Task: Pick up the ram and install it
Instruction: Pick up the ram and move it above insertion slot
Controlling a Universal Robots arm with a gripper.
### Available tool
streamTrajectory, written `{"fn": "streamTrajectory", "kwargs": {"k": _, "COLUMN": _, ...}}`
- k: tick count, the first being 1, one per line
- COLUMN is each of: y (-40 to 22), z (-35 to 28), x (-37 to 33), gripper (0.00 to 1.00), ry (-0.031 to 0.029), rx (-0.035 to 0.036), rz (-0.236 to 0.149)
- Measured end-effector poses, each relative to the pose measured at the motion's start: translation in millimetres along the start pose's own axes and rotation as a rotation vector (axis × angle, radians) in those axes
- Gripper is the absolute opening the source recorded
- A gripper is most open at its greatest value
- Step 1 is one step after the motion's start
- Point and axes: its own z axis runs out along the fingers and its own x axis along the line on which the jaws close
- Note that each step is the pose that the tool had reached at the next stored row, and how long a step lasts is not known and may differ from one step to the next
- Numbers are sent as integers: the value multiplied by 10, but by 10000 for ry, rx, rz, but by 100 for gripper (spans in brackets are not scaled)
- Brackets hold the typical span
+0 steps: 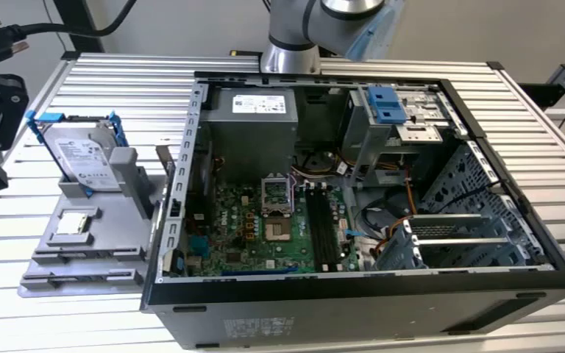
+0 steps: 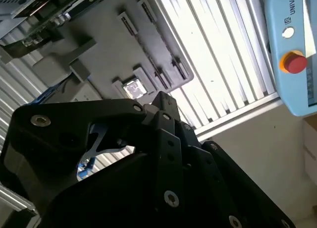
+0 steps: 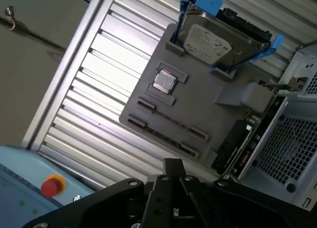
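– ram (image 3: pixel 172 120) first: where is it?
– as best i can judge, it's the thin dark strip standing on edge between two end clips of the grey holder (image 3: pixel 203 106). it's too slim to be sure.
– why on edge?
– probably so its upper edge stays free for a pinch from above. the hard drive (image 3: pixel 218 39) with blue rails and the small processor chip (image 3: pixel 164 82) sit in their own pockets on that holder, so each part has a fixed spot.
– and the claw (image 3: pixel 173 164)?
– it hovers above the slatted surface (image 3: pixel 94 64), near the holder but apart from it, touching nothing. it is pressed together.
– the destination?
– the computer case (image 1: pixel 361 301) lies on its side just beside the holder, open upward, so the long black sockets (image 1: pixel 320 220) face up. they look unfilled, so i judge the install not yet done.
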Motion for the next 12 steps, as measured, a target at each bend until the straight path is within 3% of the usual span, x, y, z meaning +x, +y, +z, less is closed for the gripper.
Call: {"fn": "streamTrajectory", "kwargs": {"k": 12, "y": 4, "z": 0, "x": 8, "gripper": 0, "ry": 167, "rx": 228, "rz": -1763}}
